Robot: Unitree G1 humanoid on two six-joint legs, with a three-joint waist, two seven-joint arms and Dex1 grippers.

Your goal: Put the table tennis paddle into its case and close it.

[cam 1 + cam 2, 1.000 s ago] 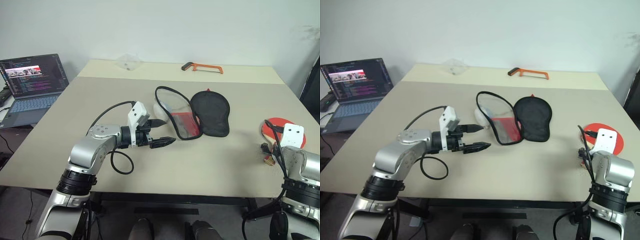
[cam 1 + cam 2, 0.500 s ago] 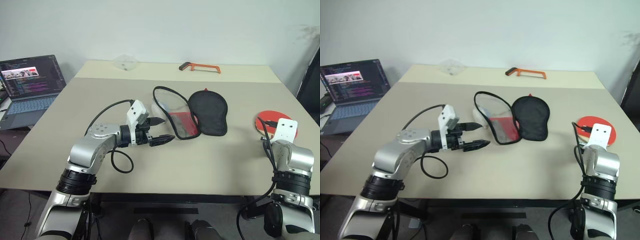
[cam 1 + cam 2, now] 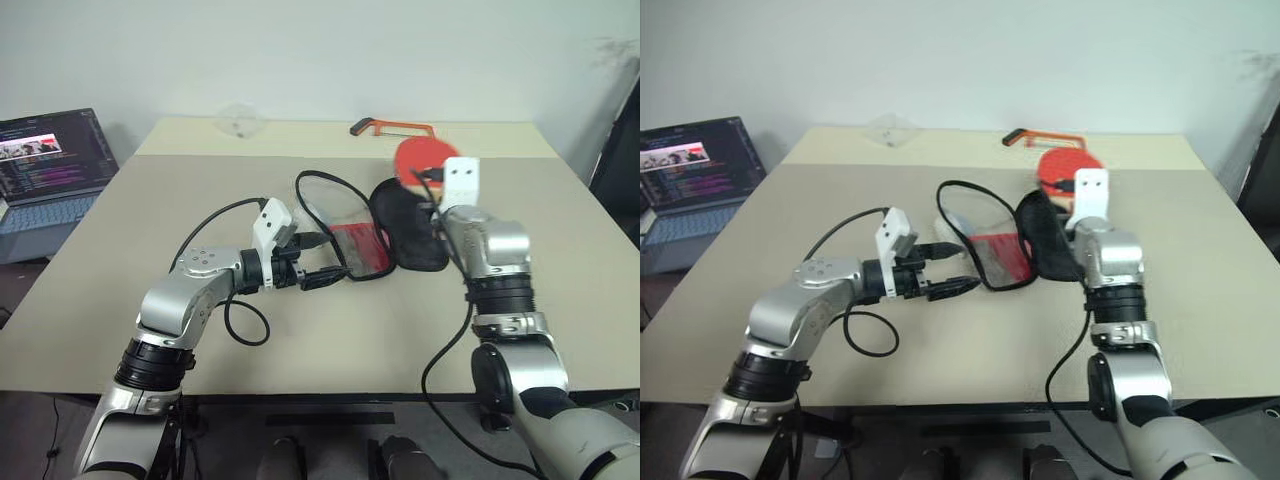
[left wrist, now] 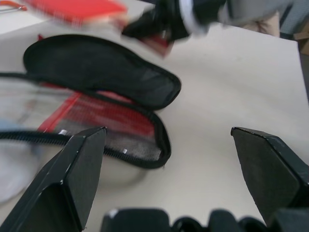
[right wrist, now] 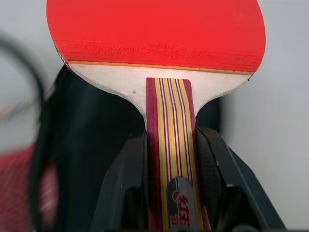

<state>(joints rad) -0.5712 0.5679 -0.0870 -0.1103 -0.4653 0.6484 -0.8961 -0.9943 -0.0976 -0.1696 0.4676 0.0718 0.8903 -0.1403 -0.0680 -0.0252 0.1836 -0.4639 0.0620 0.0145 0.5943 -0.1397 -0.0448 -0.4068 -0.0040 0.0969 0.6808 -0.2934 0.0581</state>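
A: What has just changed?

B: A second ago the round red rubber-faced table tennis paddle [image 5: 155, 43] lay at the right edge of the beige table [image 3: 120, 250], under the right gripper [image 5: 169, 145]. Now that gripper has carried it up and across, and it hangs in the air above the far end of the black fabric half of the paddle-shaped zip case [image 3: 405, 235].

A: So the pick-up is done?

B: I judge so. What remains is sliding it in and zipping up.

A: How is the right hand holding it?

B: Its two black fingers [image 5: 128, 179] are clamped on the striped wooden handle, the blade pointing away from the wrist.

A: And the left gripper [image 3: 322, 278]?

B: Spread wide, holding nothing. It hasn't moved, hovering just beside the see-through half of the case with the red strip, near its black trim.

A: Is the case ready?

B: It lies unzipped, both halves splayed flat and side by side.
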